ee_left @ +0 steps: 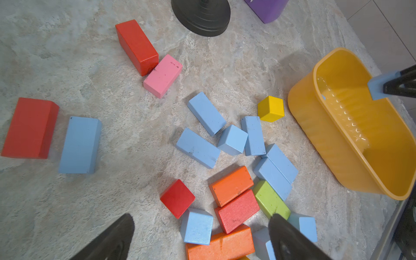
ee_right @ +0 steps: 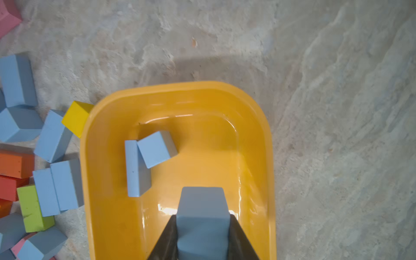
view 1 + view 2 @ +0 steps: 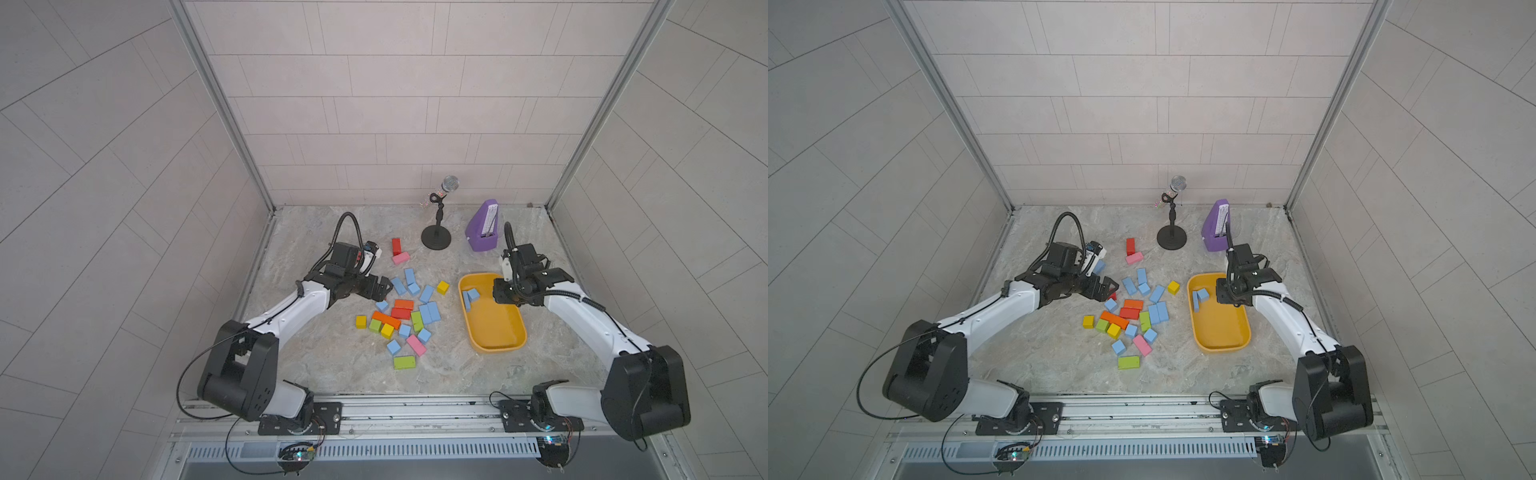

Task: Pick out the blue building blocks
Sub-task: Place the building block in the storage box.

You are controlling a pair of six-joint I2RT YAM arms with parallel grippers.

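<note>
The left gripper point(image 1: 201, 219), jaws spread wide, hangs low over blue building blocks point(image 1: 206, 112) scattered among an orange brick point(image 1: 231, 185), a green brick point(image 1: 270, 200) and a yellow cube point(image 1: 270, 109) on the marbled table point(image 1: 56, 56). Beyond them, the right gripper point(image 1: 392, 86) holds a blue block point(image 1: 379, 87) above a yellow tub point(image 1: 315, 135).

- We had both top views set high above the front edge, looking down from afar.
- Our wrist views sat close, both showing the yellow tub point(image 1: 315, 135).

text: none legible | labels: none legible | numbers, signs: none legible
</note>
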